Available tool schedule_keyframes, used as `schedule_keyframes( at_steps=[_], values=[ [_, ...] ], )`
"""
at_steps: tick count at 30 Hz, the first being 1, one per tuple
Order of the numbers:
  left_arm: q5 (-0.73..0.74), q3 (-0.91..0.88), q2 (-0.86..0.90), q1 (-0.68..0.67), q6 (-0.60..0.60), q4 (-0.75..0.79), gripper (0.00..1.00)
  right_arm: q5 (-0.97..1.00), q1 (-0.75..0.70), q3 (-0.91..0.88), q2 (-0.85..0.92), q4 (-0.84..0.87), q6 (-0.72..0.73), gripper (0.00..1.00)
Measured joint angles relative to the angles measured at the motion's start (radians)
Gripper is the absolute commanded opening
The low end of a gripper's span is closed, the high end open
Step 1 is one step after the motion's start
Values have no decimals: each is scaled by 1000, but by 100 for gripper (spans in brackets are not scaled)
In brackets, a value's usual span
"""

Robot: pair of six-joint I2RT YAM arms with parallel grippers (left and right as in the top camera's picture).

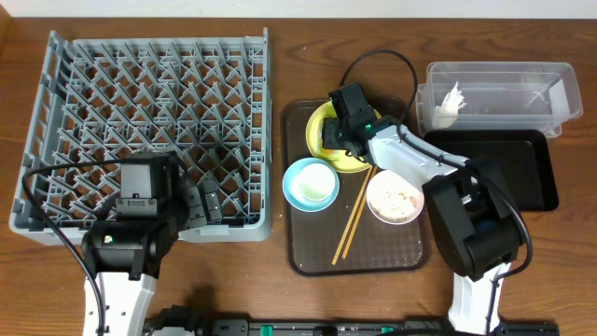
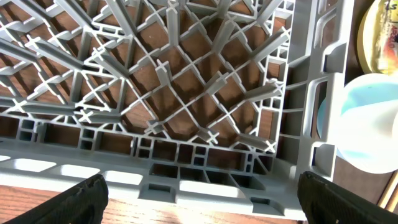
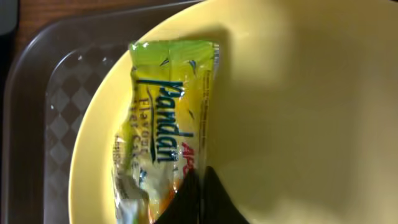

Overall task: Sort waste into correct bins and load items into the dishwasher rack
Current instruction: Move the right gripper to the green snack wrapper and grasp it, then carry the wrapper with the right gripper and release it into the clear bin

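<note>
Over the brown tray (image 3: 37, 93), your right gripper (image 3: 198, 198) sits low on the yellow plate (image 3: 298, 124). Its jaws are drawn together and, as far as the wrist view shows, pinch the lower end of the snack wrapper (image 3: 163, 124), which lies on the plate. Your left gripper (image 2: 202, 190) hovers, jaws wide apart, above the near right corner of the dishwasher rack (image 2: 186, 93), beside the light-blue bowl (image 2: 367, 118).

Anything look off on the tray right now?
Nothing spilled or broken. Odd bits: a wrapper lies on the yellow plate; rice scraps sit in the white bowl; the chopsticks lie loose and slanted on the brown tray.
</note>
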Motion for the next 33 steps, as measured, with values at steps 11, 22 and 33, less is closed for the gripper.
schedule_keyframes(
  at_steps=[11, 22, 33],
  values=[
    [0, 0, 0, 0, 0, 0, 98, 2, -55, -2, -81, -64, -41, 1],
    [0, 0, 0, 0, 0, 0, 98, 48, -312, -2, -421, -80, -119, 1],
    [0, 0, 0, 0, 0, 0, 98, 130, -549, -2, -428, -87, -38, 1]
  ],
)
